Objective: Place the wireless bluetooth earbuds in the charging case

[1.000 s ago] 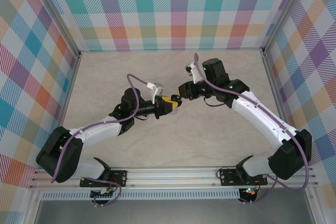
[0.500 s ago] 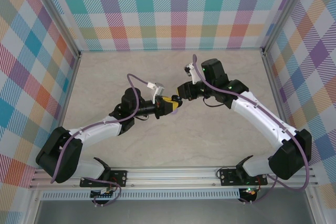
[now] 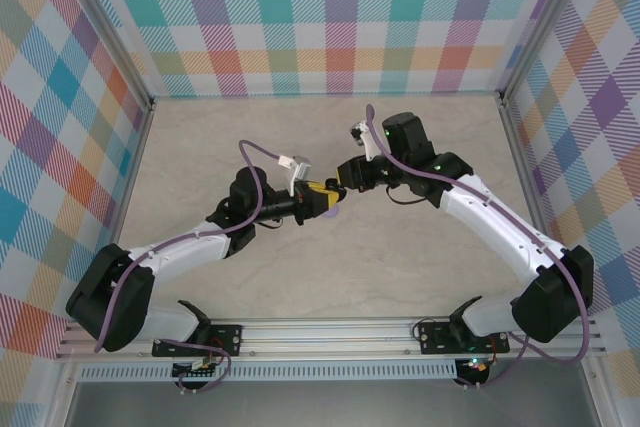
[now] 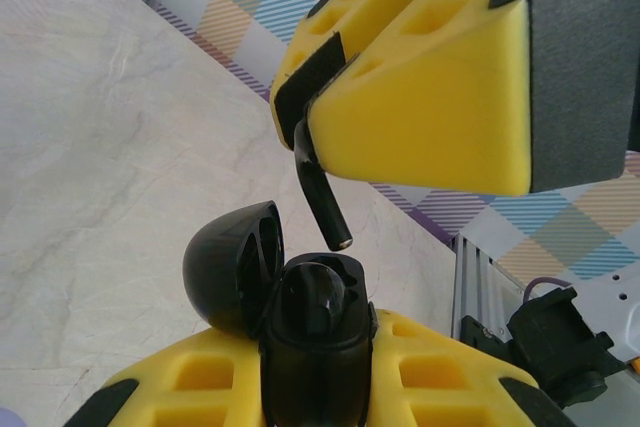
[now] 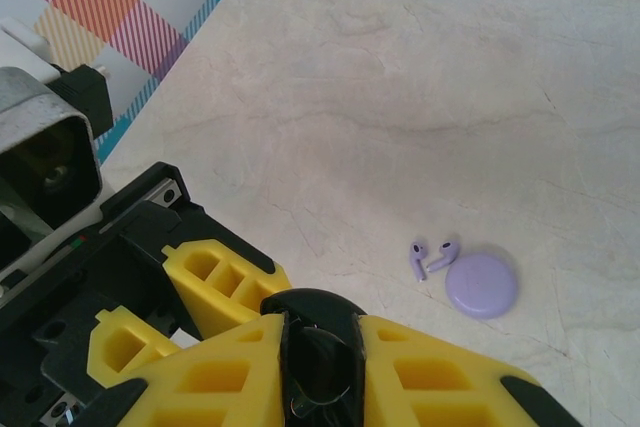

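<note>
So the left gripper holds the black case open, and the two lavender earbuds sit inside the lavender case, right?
No. The left gripper holds the black case open, but the two lavender earbuds lie on the table beside the lavender case, not inside it, as the right wrist view shows.

Black charging case [image 4: 312, 312]: lower body hidden between left pincer [image 4: 315, 367] fingers, cut by the bottom edge.
Black earbud [image 4: 325, 202], just above the case: head buried in right pincer [image 4: 305, 112]; stem visible.
Lavender scrap [image 4: 6, 417], lower left of the case: cropped at the corner, unidentifiable.
</note>
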Robot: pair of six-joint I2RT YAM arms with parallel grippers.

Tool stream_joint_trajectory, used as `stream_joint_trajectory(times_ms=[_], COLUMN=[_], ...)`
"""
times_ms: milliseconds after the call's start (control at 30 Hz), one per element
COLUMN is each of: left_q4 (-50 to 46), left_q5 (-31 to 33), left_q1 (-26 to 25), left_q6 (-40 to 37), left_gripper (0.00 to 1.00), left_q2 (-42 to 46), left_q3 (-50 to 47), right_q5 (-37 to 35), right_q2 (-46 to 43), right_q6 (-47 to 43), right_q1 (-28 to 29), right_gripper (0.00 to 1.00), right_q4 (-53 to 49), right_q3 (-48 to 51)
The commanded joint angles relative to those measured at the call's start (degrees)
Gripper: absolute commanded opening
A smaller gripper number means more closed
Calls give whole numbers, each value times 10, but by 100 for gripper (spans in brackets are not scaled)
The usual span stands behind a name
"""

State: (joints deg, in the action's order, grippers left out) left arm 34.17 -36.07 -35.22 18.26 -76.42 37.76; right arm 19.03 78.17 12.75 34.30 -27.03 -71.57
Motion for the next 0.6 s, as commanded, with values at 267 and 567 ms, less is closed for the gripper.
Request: stream_joint_trajectory(times_ms=[267,567], left_q4=[1,-1], left_q5=[6,9], left_q1=[-8,-8], left_q6=[3,5], left_gripper=[4,4], left_q2=[18,19], left_q3=[13,14], right_q5=[9,8], right_q2=[5,11], right_q6=[-12,-17], right_q1=[8,13], right_gripper=[23,23], right_q4=[8,2], right_q3=[5,1])
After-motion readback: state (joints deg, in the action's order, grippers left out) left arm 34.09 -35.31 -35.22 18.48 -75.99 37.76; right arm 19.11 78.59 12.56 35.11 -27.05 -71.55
